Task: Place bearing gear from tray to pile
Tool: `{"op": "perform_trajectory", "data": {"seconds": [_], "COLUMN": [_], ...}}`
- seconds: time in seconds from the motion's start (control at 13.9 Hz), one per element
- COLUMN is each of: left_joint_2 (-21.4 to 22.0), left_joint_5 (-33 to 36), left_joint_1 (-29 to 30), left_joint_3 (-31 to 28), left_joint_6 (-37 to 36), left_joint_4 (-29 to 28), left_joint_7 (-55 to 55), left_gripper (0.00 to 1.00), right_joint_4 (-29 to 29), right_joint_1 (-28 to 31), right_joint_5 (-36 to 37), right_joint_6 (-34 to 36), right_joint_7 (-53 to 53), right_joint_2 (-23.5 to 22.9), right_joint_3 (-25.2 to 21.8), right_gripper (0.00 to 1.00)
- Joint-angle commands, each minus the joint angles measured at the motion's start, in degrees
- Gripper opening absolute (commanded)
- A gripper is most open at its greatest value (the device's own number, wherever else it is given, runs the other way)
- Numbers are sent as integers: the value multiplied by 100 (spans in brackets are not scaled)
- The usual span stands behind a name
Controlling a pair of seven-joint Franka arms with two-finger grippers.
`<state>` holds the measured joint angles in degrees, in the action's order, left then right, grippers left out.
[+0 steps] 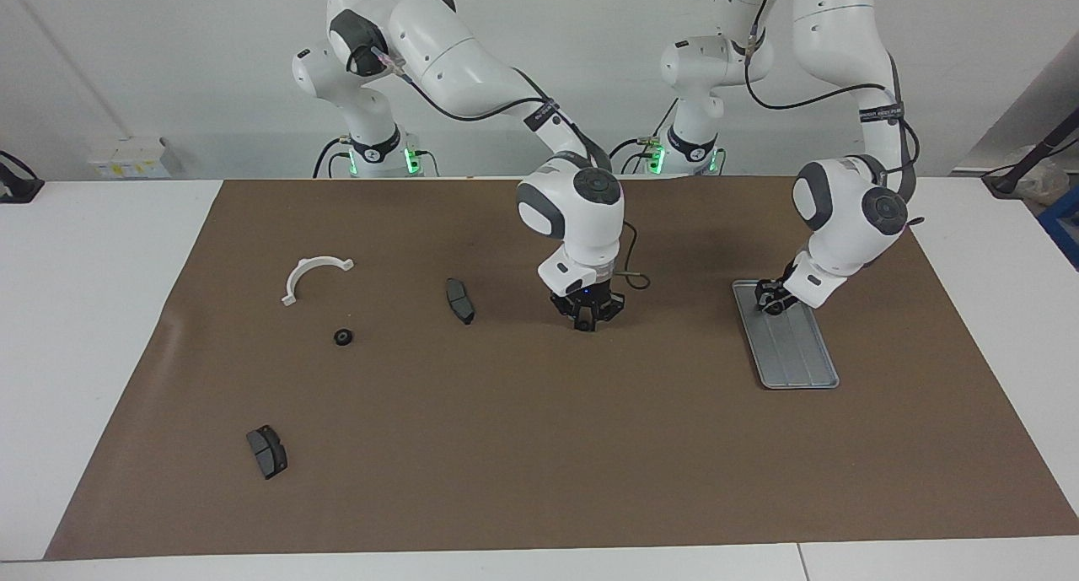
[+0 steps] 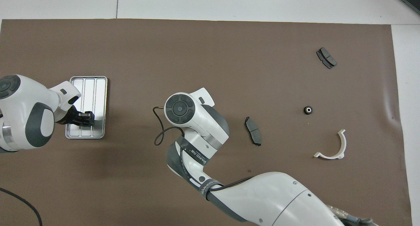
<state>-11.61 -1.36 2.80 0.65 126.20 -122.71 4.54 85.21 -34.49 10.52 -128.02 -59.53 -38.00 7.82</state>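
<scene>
Right gripper (image 1: 587,322) down at mid-mat, fingers closing around a small black gear (image 1: 582,325); left gripper (image 1: 770,301) over the tray (image 1: 797,362), grip unreadable.

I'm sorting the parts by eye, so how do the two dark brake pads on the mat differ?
The brake pad beside the right gripper lies nearer the robots and looks long and narrow. The brake pad by the mat's edge lies farthest from them, alone toward the right arm's end, and looks shorter and broader. Both are dark grey, lie on the brown mat, and are untouched.
</scene>
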Motion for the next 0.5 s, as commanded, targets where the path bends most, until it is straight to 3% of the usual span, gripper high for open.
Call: {"op": "perform_trajectory", "data": {"seconds": [0.0, 0.22, 0.43], "left_joint_2": [115, 115, 72], "left_joint_5": [-31, -23, -23], "left_joint_1": [10, 1, -25], "left_joint_3": [50, 50, 50], "left_joint_6": [133, 141, 141], "left_joint_4": [-192, -183, -69], "left_joint_7": [47, 64, 47], "left_gripper": [43, 31, 22], "right_joint_4": [-180, -180, 64], "right_joint_1": [4, 126, 407], "right_joint_5": [222, 310, 310], "right_joint_6": [146, 155, 181], "right_joint_7": [-146, -111, -50], "right_joint_2": [-93, 3, 266], "right_joint_3": [9, -26, -18], "right_gripper": [14, 2, 0]}}
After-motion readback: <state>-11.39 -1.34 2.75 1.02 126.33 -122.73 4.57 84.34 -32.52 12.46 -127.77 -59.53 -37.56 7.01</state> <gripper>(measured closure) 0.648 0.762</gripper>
